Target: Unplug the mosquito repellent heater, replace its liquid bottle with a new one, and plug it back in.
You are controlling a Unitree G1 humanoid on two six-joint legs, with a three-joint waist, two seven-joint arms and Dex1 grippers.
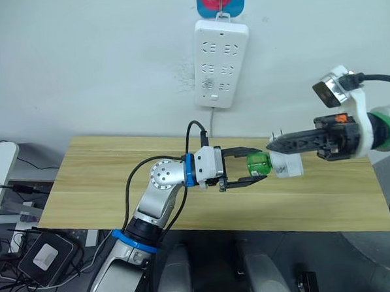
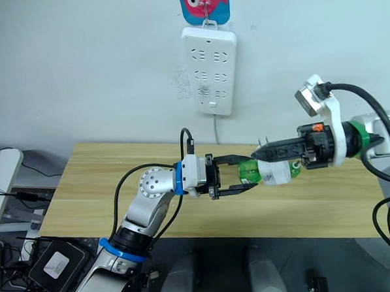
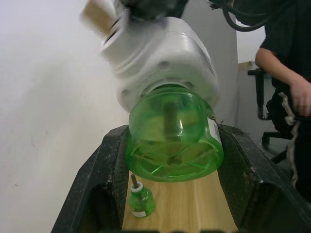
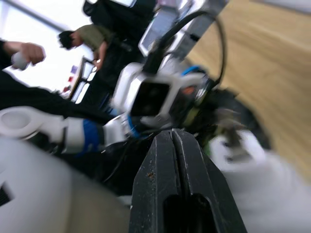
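The left gripper [image 1: 253, 166], at centre frame, has its two black fingers set around the green liquid bottle [image 1: 257, 165], apparently closed on it, while the right gripper [image 1: 277, 143], reaching in from the right edge, is shut on nothing beside the mosquito repellent heater [image 1: 287, 165], the white body the bottle screws into. Both are held in the air above the wooden table [image 1: 86, 191], which spans the lower middle of the frame. The white power strip [image 1: 221, 63] hangs on the wall at upper centre with its sockets free, so the heater is already unplugged and the step in hand appears to be twisting the old bottle out. A second, small green bottle [image 3: 140, 202] stands on the table, low in the left wrist view; the next move likely calls for separating the two parts, setting the old bottle down and fetching that one.
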